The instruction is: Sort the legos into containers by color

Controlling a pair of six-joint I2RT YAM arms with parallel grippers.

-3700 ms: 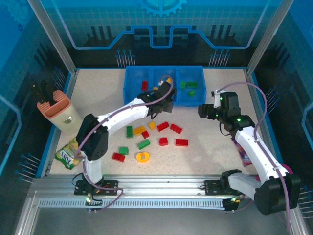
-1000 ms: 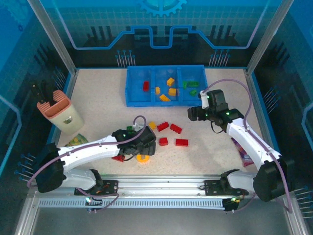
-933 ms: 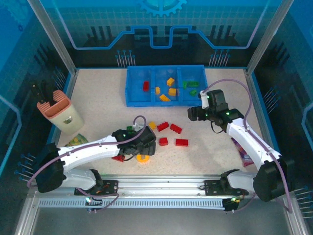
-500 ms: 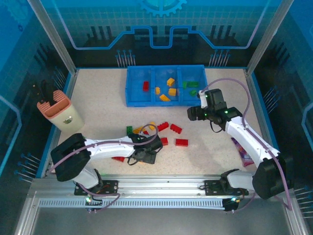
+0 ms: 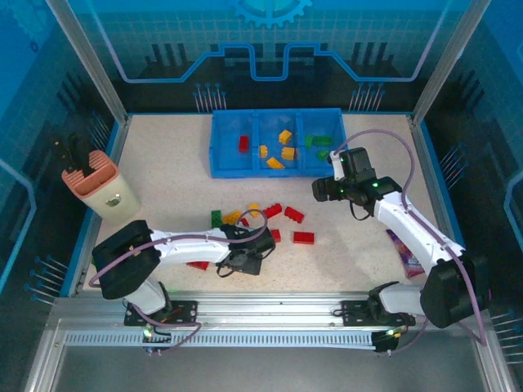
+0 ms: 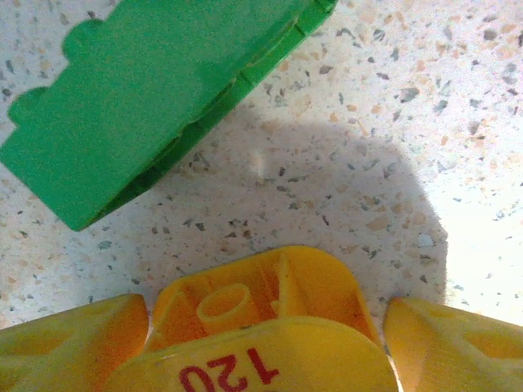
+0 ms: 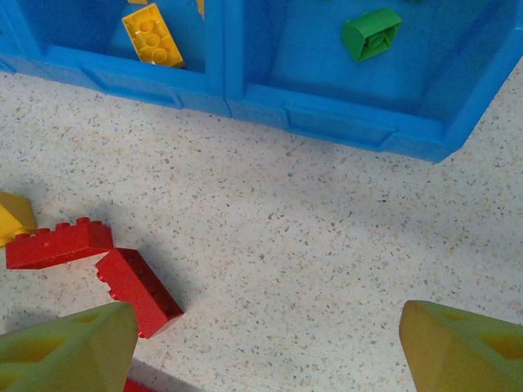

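My left gripper (image 5: 245, 260) is low over the table near the front. In the left wrist view its yellow fingers (image 6: 73, 343) are open on either side of a rounded yellow lego (image 6: 261, 327) marked 120, with a green lego (image 6: 147, 90) lying just beyond it. My right gripper (image 5: 320, 189) hovers open in front of the blue tray (image 5: 278, 171); nothing is between its fingertips (image 7: 265, 351). Two red legos (image 7: 57, 242) (image 7: 137, 290) lie to its left. The compartments hold a red lego (image 5: 243, 143), yellow ones (image 5: 285, 137) and green ones (image 5: 317, 140). Loose legos (image 5: 293, 215) are scattered mid-table.
A beige-and-pink utensil holder (image 5: 98, 186) stands at the left edge. A snack packet (image 5: 406, 249) lies at the right under my right arm. Raised blue walls ring the table. Bare tabletop (image 5: 180, 163) lies left of the tray.
My left arm came back from the tray to the front of the table and dropped over the rounded yellow lego; its jaws opened wider. My right gripper edged slightly left.
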